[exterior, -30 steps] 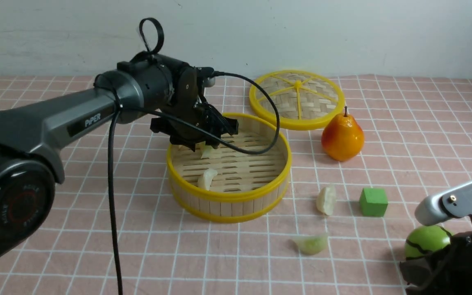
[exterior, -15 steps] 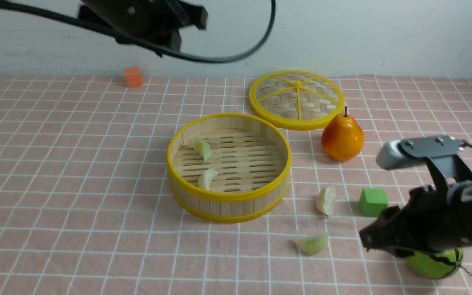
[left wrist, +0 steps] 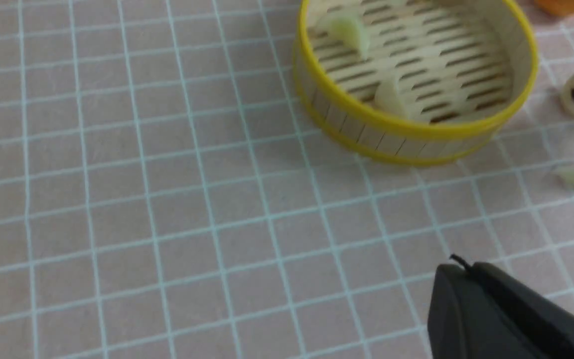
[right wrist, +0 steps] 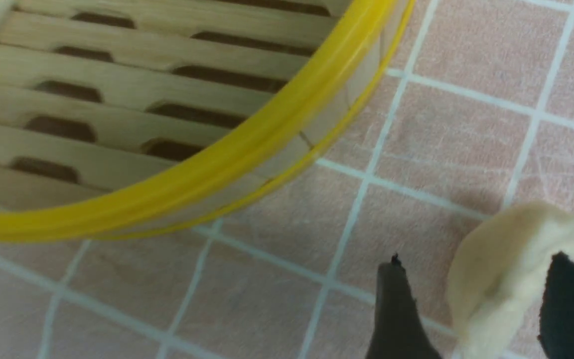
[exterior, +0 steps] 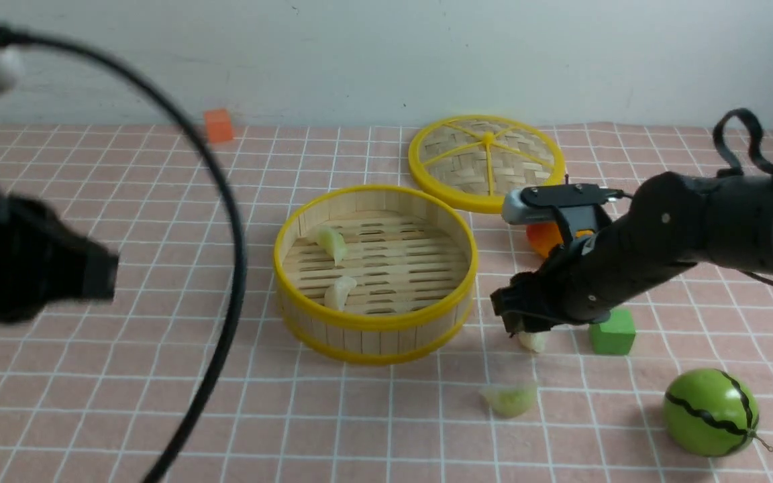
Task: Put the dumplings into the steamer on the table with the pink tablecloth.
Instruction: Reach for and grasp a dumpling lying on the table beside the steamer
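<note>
Well left of the round bamboo-slat steamer with yellow rims (exterior: 373,322), the left hand (left wrist: 449,274) is clenched. Two whitish crescent dumplings (exterior: 331,243) lie inside the steamer. Just right of it, the right hand (exterior: 521,325) is released, its fingers (right wrist: 396,309) astride a third dumpling (right wrist: 501,269) on the pink checked tabletop (exterior: 91,402). Its arm hides most of an orange pear (exterior: 542,238). A green cube (exterior: 611,335) sits farther right.

No writing, label, brand or number is readable in any view.
</note>
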`<state>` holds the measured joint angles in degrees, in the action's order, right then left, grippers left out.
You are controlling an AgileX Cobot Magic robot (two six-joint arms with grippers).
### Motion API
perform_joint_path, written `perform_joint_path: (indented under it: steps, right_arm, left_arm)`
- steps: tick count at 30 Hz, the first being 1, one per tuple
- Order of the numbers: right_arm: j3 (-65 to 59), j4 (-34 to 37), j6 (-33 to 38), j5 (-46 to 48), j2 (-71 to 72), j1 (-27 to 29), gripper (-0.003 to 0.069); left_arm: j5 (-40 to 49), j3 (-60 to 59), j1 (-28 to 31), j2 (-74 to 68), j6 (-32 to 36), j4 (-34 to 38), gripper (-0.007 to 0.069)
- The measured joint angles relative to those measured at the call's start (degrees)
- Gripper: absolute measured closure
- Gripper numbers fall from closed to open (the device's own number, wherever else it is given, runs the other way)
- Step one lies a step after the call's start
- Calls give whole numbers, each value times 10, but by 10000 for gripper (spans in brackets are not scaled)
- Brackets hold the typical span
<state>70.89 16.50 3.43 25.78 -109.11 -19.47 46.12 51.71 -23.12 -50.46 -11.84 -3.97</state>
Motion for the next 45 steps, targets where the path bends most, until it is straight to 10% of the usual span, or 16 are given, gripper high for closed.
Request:
perform_joint_path:
  steps: [19, 25, 37, 45]
  right_arm:
    - [43, -113, -38, 6, 2, 0, 464]
    - [113, -82, -21, 15, 39, -22, 674]
    - [230, -109, 41, 146, -28, -70, 664]
    - [233, -116, 49, 243, -64, 6, 446]
  left_arm:
    - [-135, -284, 0, 269, -199, -191, 638]
    - [-169, -284, 0, 271, -207, -197, 638]
    - [-173, -287, 0, 271, -208, -198, 638]
    - [-183, -287, 0, 271, -208, -198, 638]
